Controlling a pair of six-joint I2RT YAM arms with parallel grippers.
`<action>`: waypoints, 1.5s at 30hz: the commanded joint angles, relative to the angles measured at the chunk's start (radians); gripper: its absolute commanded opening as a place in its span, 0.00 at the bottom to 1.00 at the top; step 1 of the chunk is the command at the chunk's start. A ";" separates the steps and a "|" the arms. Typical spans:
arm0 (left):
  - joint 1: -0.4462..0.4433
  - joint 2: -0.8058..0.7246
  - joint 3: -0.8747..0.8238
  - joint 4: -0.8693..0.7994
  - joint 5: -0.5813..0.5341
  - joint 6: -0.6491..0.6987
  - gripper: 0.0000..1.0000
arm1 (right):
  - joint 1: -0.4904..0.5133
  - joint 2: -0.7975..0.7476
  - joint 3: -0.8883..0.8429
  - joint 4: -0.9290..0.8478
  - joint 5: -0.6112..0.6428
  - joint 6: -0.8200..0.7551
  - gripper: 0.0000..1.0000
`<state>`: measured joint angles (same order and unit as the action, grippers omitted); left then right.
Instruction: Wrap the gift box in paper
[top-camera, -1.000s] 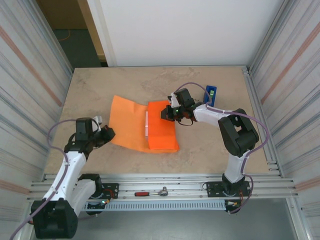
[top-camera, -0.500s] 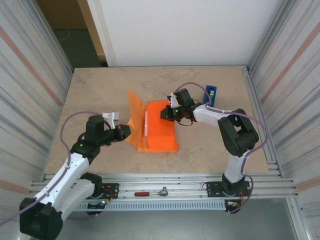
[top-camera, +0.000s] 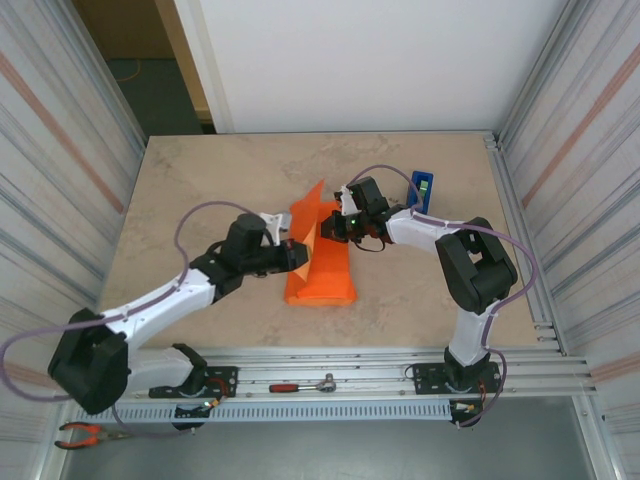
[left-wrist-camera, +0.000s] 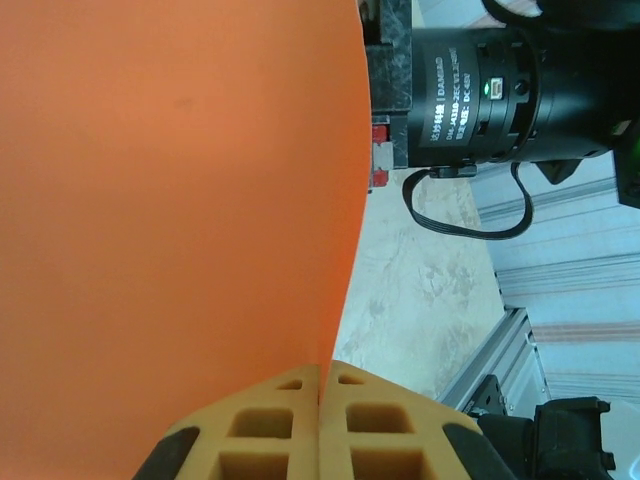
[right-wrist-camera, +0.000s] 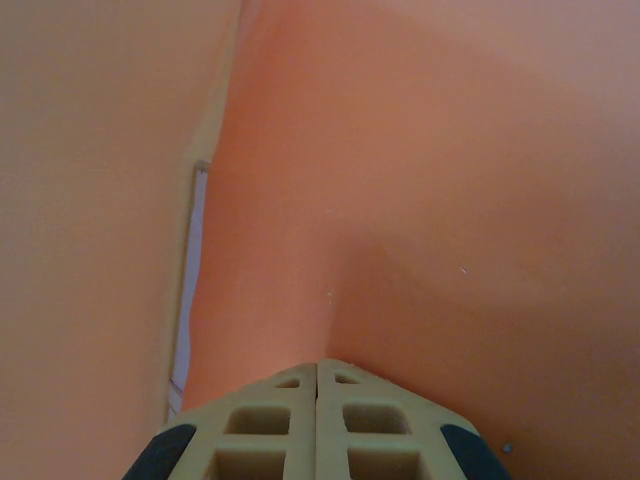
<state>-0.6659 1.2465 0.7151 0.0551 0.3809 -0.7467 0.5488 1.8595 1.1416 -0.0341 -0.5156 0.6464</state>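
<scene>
The left gripper (top-camera: 297, 256) pinches the upright 9 o'clock flap of the paper (top-camera: 330, 280), while the right gripper (top-camera: 327, 229), fingers pressed together, touches it at 1 o'clock.

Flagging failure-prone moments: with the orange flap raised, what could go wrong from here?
The left gripper pinches only the thin edge of the paper; it could tear or slip out. The right gripper pins the folded layer at one spot, so pulling may skew the wrap.

paper (top-camera: 330, 280): thin, matt, smooth | table (top-camera: 200, 190): marbled, matt stone look | rails (top-camera: 300, 358): brushed metal
</scene>
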 joint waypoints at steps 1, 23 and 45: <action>-0.046 0.080 0.050 0.085 -0.030 -0.046 0.00 | 0.030 0.087 -0.044 -0.108 0.064 0.007 0.00; -0.106 0.375 0.101 0.278 0.011 -0.036 0.00 | 0.033 0.085 -0.067 -0.100 0.071 0.010 0.00; -0.081 0.498 -0.025 0.358 -0.016 -0.092 0.00 | -0.156 -0.130 0.045 -0.152 -0.042 0.059 0.41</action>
<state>-0.7521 1.6768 0.7296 0.5098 0.4034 -0.8398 0.4358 1.8030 1.1564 -0.0978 -0.5495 0.6994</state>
